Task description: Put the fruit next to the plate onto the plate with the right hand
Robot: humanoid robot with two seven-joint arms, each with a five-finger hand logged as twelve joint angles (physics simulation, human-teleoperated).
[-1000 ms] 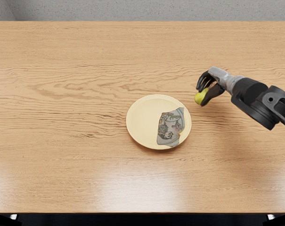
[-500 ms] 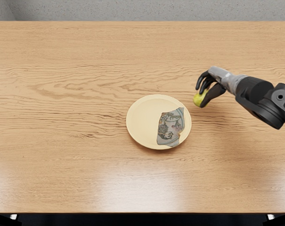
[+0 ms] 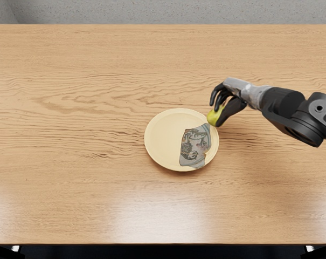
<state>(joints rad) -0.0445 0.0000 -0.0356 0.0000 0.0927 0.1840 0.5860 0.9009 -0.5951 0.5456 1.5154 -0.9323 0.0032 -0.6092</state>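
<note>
My right hand [image 3: 219,106] reaches in from the right edge with its dark fingers curled around a small yellow-green fruit [image 3: 213,116]. The fruit hangs just at the upper right rim of the cream plate [image 3: 165,137]. A patterned patch covers the plate's right half. The fingers hide part of the fruit. The left arm does not show.
The wooden table [image 3: 71,108] stretches wide on all sides of the plate. Its front edge runs along the bottom of the picture and a grey wall lies behind the far edge.
The right hand has carried the fruit leftward, from just right of the plate to its upper right rim. The plate has stayed still.
</note>
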